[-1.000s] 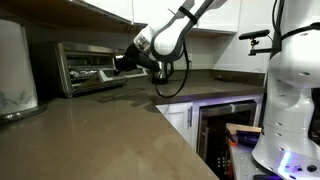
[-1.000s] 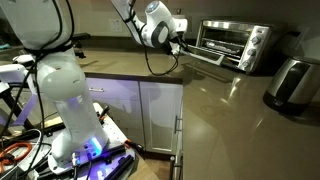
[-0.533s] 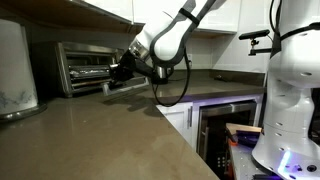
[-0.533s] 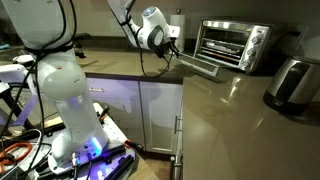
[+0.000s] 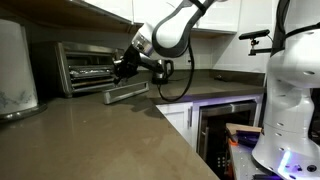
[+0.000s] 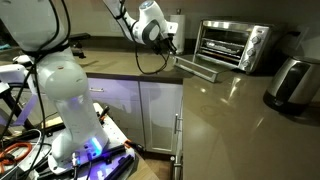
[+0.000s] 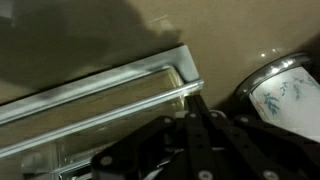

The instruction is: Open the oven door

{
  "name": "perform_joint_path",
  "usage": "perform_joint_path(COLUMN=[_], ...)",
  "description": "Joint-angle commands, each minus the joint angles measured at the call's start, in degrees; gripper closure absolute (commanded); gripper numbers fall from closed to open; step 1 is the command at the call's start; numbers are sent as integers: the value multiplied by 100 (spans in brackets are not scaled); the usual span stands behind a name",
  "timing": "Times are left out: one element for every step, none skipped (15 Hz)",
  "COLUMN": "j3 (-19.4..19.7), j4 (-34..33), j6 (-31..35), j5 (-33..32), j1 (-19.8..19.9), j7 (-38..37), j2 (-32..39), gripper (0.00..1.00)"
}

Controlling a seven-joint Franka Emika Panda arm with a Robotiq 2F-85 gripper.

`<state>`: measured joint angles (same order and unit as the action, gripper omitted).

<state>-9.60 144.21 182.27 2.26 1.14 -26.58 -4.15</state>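
As the door (image 5: 125, 93) is lying flat over the counter (image 5: 120, 135), I am aiming to lift my pincer (image 5: 121, 70) straight clear; it is shut.

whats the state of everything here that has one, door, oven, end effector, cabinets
oven door: open, folded down almost flat over the counter
toaster oven: cavity exposed, rack visible inside
end effector: above the door, apparently not gripping it; shut
built-in glass-fronted appliance: door shut
lower cabinet doors: shut
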Motion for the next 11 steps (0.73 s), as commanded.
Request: perform_joint_path(j3=[116,148,222,233,303,385,453,540,624,708,765], j4=[532,570,635,683,717,751,786,825,860,891,905], j6=[-816,-998,-1172,-1296,-1414,-1435,-1469,-1452,-1408,-1388,-1389], j5=[72,74,135,326,396,503,591,684,764,832,868], j1=[-121,-151,-248,-301,-395,-524,-617,-740,-846,-954,-1022], j7=[201,226,281,452,516,619,703,806,897,998,1074], j2=[-1285,-1512,-1771,-1995,-2172,-2318,-2459,-2574,-2659,-2749,-2814], gripper=[100,100,100,100,100,100,100,100,100,100,100])
